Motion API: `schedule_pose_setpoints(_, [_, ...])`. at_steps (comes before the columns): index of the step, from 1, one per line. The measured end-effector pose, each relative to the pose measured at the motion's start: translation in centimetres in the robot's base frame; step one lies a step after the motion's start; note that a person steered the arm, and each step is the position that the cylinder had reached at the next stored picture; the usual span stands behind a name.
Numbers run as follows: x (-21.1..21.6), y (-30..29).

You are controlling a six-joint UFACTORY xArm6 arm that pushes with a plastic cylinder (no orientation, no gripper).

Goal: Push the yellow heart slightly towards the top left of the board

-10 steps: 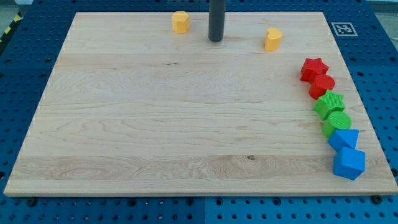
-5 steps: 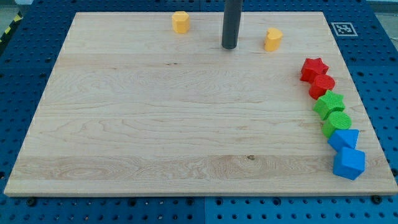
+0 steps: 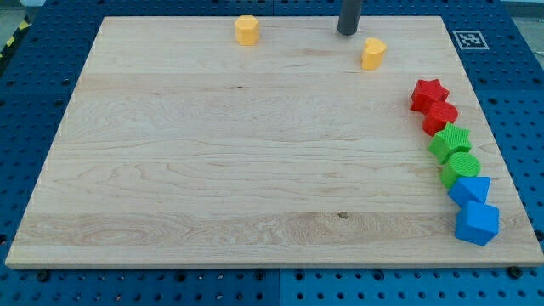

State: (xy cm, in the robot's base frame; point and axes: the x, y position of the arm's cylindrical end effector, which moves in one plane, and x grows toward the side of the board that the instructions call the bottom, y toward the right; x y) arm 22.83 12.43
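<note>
A yellow block that looks like a heart (image 3: 372, 53) lies near the view's top, right of centre, on the wooden board (image 3: 212, 170). A second yellow block (image 3: 246, 30), blunter in shape, lies near the top edge, left of centre. My tip (image 3: 348, 32) stands close to the top edge, just up and left of the heart-like block, with a small gap between them. It touches no block.
Down the view's right edge runs a curved row of blocks: a red star (image 3: 429, 93), another red block (image 3: 440, 116), a green star-like block (image 3: 450, 141), a green round block (image 3: 460, 167), and two blue blocks (image 3: 470, 189) (image 3: 477, 223).
My tip has moved right and towards the view's top, from between the two yellow blocks to just up-left of the heart-like one. No block has moved.
</note>
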Motion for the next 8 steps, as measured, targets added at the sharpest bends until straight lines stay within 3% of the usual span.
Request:
schedule_pose_setpoints(2, [-1.3,0.8])
schedule_pose_setpoints(3, [1.2,6.7])
schedule_pose_setpoints(4, [6.6,8.5])
schedule_pose_setpoints(6, [8.0,8.3])
schedule_pose_setpoints(8, [8.7,3.6])
